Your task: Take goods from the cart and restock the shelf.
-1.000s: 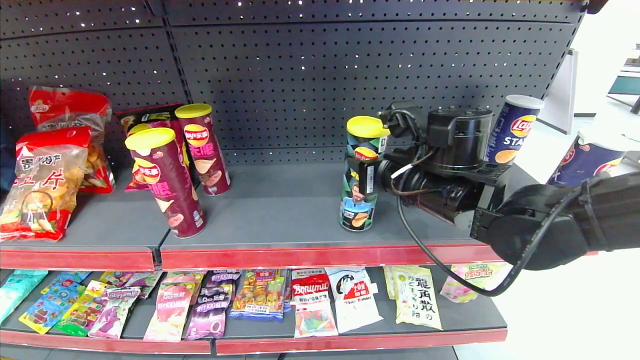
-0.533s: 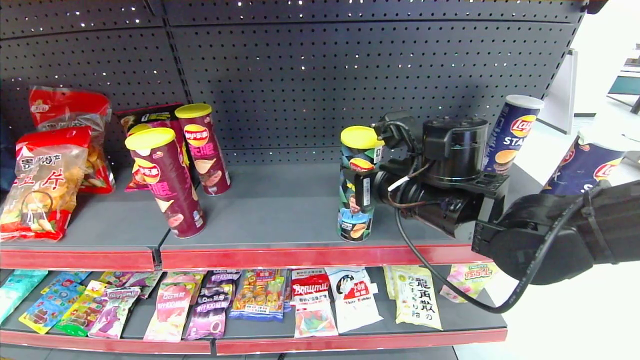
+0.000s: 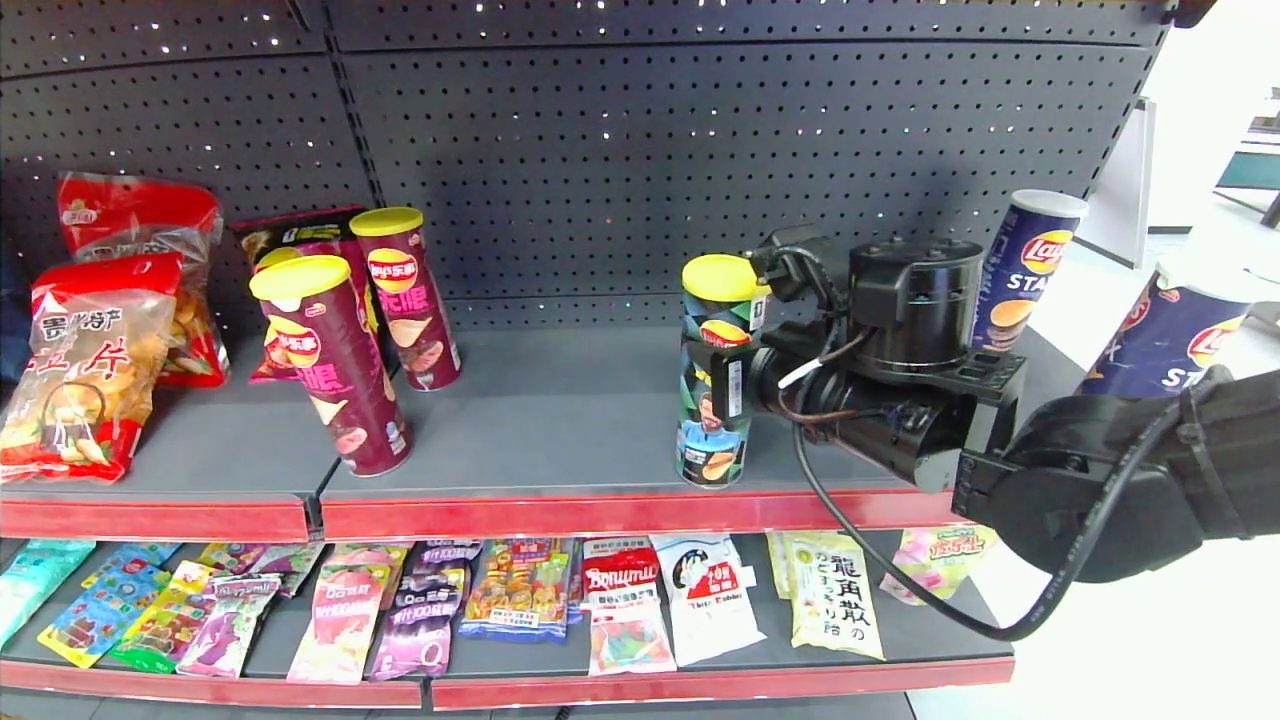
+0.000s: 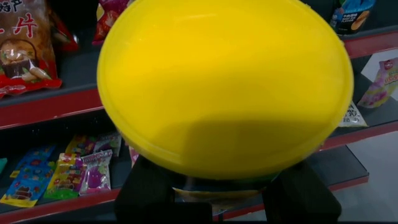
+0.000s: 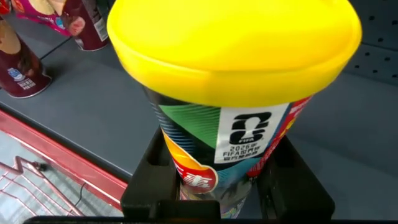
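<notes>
Right hand (image 3: 716,382) holds chip can (image 3: 710,445) upright; left hand (image 4: 219,202) holds second can (image 4: 224,81).

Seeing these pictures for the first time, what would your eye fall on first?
The right pincer grips a yellow-lidded can upright at the front of the upper shelf. A second can with the same yellow lid sits in the left pincer, away from the shelf.

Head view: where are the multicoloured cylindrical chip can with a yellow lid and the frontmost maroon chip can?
Multicoloured cylindrical chip can with a yellow lid (image 3: 706,442), head view, lower body.
Frontmost maroon chip can (image 3: 338,375), head view, middle of its side.
</notes>
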